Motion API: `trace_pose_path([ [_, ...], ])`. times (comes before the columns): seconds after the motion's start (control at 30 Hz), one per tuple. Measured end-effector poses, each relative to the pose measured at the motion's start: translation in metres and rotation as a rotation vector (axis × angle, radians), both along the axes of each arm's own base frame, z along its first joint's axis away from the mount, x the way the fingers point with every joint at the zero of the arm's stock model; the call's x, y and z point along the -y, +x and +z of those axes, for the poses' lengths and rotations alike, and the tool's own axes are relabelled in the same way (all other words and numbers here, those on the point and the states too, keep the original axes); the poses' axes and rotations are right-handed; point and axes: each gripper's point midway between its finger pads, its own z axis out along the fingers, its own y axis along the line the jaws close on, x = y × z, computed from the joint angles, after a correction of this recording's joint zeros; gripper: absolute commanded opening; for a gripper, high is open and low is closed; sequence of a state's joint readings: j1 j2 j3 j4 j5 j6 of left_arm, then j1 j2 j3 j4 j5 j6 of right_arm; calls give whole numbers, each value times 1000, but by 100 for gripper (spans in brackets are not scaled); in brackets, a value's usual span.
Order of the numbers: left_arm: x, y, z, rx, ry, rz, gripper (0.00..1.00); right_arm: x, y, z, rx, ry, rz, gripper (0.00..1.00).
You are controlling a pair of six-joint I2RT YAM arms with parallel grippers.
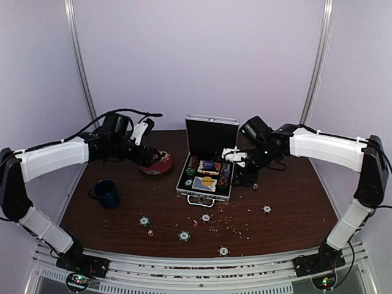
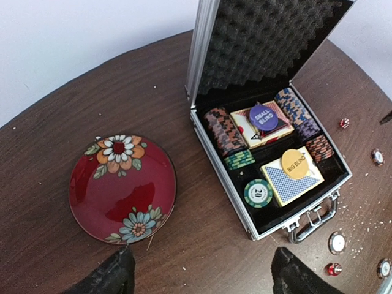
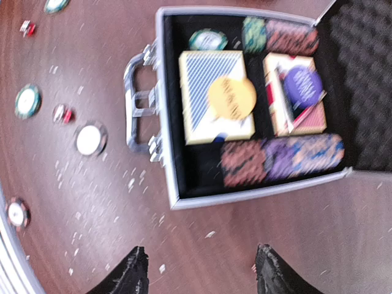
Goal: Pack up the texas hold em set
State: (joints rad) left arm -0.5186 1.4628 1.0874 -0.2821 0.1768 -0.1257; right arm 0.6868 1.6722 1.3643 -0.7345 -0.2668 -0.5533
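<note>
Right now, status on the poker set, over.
Left hand, right hand open, empty. Case lid up, partly packed. Chips, dice loose on table. Plate clear of case.

Left gripper (image 2: pixel 205 269), right gripper (image 3: pixel 202 264): jaws apart.

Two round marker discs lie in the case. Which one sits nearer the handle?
The yellow disc, marked BIG BLIND, on the blue-patterned deck by the handle. The purple disc lies further back, toward the lid.
</note>
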Motion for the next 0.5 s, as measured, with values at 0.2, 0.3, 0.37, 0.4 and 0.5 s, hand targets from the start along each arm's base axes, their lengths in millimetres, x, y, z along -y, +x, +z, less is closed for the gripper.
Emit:
trace_pose_path([
  [0.2,26,-25,-15,-30,123,-75,78,46,-53,-24,-89,26,-10,60],
  [0.3,45,-52,-24,-59,160,-149,78,58,-57,-15,-77,97,-41,61],
  [0.37,55,-70,-33,-88,187,-197,79,63,-53,-7,-60,158,-67,61],
  [0.4,59,-78,-38,-104,202,-218,79,66,-48,-4,-49,191,-85,60],
  [0.5,71,-104,-55,-157,251,-287,78,80,-38,-7,-12,227,-137,60],
])
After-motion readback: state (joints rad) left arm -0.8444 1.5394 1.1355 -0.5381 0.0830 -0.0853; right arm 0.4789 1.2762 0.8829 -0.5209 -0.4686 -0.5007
